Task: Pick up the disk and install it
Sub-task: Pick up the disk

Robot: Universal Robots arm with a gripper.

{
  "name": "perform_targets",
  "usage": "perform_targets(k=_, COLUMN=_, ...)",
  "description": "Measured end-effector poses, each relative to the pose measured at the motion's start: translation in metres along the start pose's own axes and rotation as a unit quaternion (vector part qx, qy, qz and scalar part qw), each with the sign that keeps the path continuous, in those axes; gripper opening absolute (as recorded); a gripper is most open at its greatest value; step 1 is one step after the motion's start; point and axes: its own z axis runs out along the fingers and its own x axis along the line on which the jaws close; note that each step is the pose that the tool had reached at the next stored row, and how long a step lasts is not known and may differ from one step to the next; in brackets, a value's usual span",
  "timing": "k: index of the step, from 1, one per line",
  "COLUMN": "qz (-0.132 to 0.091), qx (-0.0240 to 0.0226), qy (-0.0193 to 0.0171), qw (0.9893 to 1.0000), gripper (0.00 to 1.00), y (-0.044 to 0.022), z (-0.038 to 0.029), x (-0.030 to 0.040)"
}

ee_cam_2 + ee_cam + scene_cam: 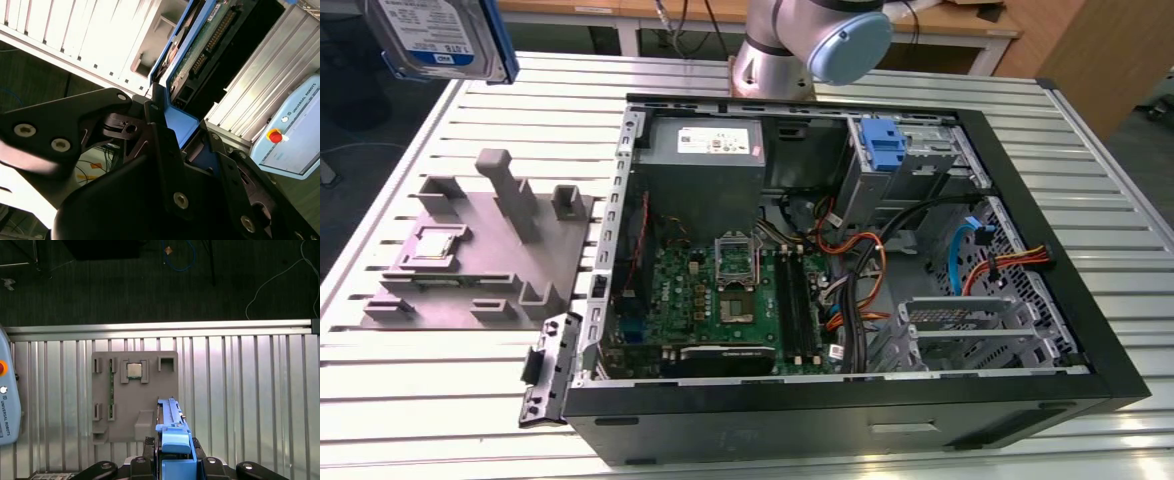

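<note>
I see the disk held aloft in the upper left of the exterior view, its top cut off by the frame edge, well apart from the open computer case that sits on the slatted surface. In the first wrist view the gripper is clamped on the disk's blue carrier frame, its fingers partly cut off. A grey fixture tray lies on the surface beneath.

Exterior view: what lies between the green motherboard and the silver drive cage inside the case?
Loose cables, orange, red and black, between motherboard and drive cage, seen in the exterior view.
</note>
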Motion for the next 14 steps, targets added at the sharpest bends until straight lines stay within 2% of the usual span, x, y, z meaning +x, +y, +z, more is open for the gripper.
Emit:
perform_targets(k=5, qz=0.0, qx=0.0, qy=0.0, qw=1.0, gripper=0.37, y=-0.0023, z=0.0, x=-0.0001)
perform_targets(k=14, qz=0.0, qx=0.0, qy=0.0, qw=1.0, gripper=0.37, y=-0.0177, z=-0.0001, x=-0.0007)
